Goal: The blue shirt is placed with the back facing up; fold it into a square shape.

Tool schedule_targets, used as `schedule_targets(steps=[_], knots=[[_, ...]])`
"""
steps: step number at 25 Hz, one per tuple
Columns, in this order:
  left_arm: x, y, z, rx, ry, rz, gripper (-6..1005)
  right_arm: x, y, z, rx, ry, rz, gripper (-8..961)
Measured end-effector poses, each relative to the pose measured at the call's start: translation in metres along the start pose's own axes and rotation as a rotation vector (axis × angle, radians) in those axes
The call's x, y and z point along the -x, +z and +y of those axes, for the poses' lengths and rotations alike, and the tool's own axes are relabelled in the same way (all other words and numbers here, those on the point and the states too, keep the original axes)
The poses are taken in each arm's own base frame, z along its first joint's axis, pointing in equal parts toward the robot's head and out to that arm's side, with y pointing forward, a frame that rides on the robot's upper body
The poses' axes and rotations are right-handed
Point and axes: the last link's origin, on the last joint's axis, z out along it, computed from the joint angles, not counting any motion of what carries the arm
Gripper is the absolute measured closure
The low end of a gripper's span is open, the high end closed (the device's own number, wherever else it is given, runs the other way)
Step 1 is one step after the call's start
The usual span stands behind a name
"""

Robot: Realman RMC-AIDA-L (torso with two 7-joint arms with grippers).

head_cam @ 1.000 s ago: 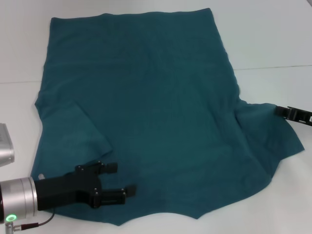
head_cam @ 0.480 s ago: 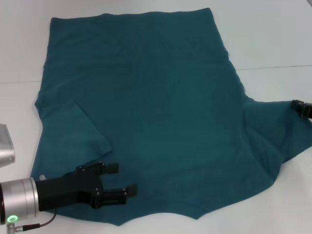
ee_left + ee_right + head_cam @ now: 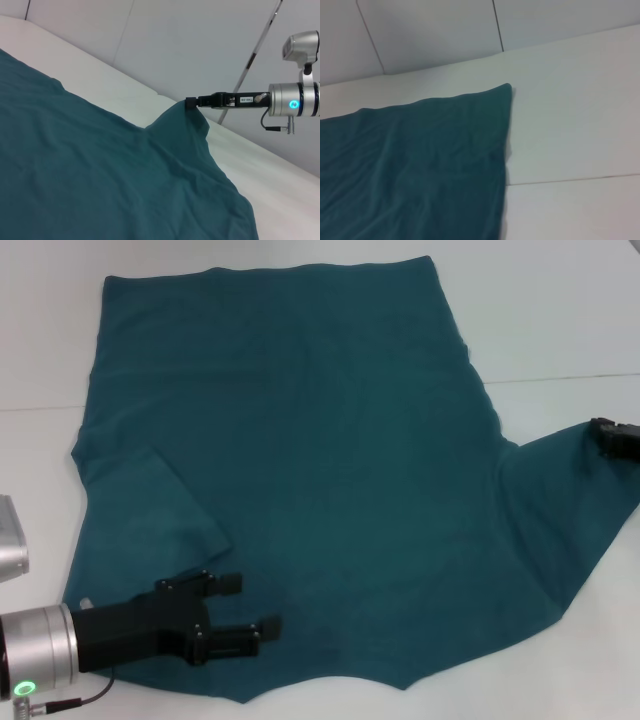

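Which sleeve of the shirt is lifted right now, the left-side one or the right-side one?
The right-side sleeve of the dark teal-blue fabric shirt: the right gripper pinches and lifts its tip. The left-side sleeve lies folded flat.

Blue shirt (image 3: 320, 460): dark teal, plain side up, spread flat on table; right sleeve corner lifted.

**My two arms**

My left hand (image 3: 235, 610) is matte black with two stubby fingers on a silver wrist cuff (image 3: 40, 652), green ring light, thin cable. My right hand (image 3: 191, 102) is black too, with a white label, silver cuff, blue light.
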Motion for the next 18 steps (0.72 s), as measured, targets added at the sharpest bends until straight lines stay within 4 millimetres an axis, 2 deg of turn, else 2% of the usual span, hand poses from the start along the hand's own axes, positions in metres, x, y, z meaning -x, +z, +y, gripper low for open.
schedule_targets(steps=[7,18], knots=[[0.000,0.000,0.000,-0.002,0.000,0.002,51,-0.004,-0.001,0.004,0.028,0.008,0.005,935],[0.000,-0.001,-0.001,-0.003,0.001,0.000,52,0.006,0.000,0.032,0.186,0.043,-0.054,929]])
